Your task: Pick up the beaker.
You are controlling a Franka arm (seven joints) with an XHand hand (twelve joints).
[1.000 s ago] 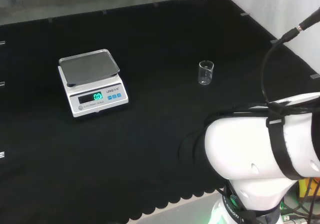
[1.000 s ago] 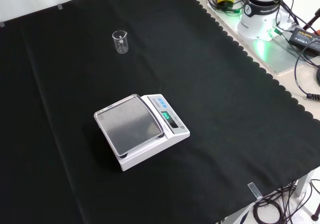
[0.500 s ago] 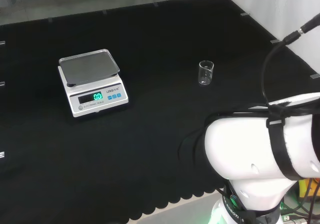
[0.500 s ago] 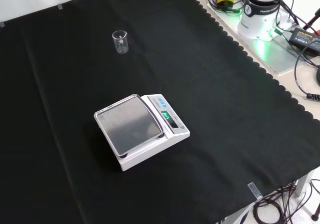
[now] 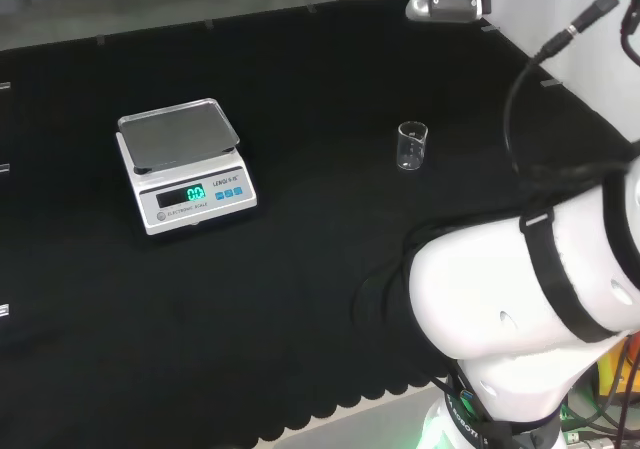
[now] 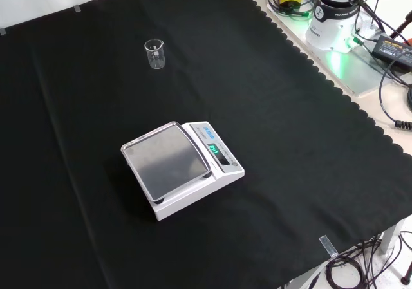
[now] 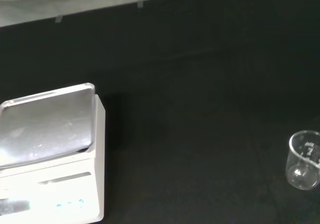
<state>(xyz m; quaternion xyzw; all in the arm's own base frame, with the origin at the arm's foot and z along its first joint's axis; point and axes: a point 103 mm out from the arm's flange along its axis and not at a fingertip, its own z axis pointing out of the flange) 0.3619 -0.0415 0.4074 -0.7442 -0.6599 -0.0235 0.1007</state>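
small clear glass beaker (image 5: pixel 411 146) upright on matte black cloth; white scale (image 5: pixel 186 165), steel pan, well apart. hand's state: cannot tell.

A lab: scale (image 6: pixel 182 168) and beaker (image 6: pixel 155 53) (clear glass).

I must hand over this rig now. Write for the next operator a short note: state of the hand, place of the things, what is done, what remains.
Hand: I cannot tell whether its fingers are open or shut; it holds nothing that I can see.
Beaker: upright on the black cloth, apart from everything, looks empty. In the head view it stands right of the scale; in the front view it is beyond the scale, near the far edge.
Scale: switched on, pan bare.
Done: nothing yet; beaker untouched.
Left: bring the hand to the beaker, close on it, lift.
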